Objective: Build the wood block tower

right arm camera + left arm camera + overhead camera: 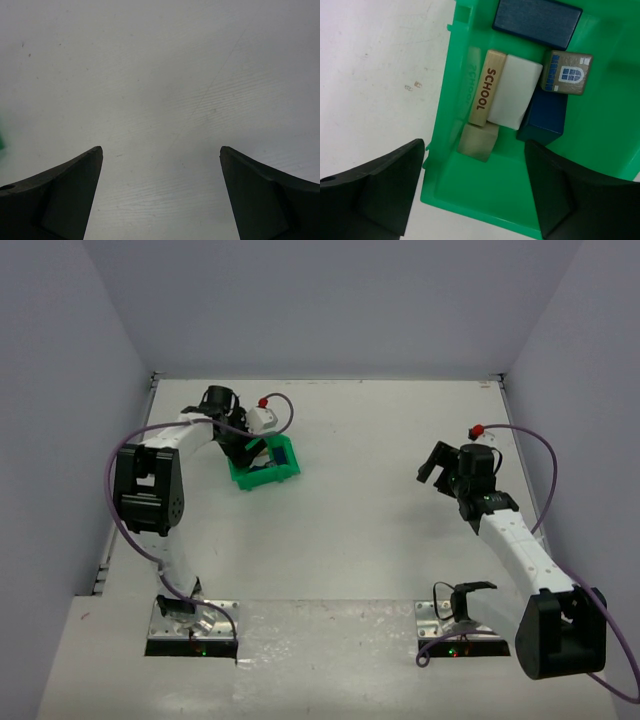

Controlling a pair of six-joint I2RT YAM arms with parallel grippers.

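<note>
My left gripper (250, 448) hangs open over the green bin (262, 477) at the back left. In the left wrist view its jaws (475, 150) straddle the bin's near corner (485, 195), holding nothing. Inside lie a small tan cube (479, 142), a tan block marked SCHOOL (486, 95), a white slab (516, 92), a dark blue block (543, 116), a tan cube with a painted window (566, 73) and a long blue block (537, 22). No stacked tower shows. My right gripper (435, 468) is open and empty over bare table (161, 150).
The white table (370, 530) is walled by grey panels on three sides. A sliver of green (1, 140) shows at the left edge of the right wrist view. Purple cables loop beside both arms.
</note>
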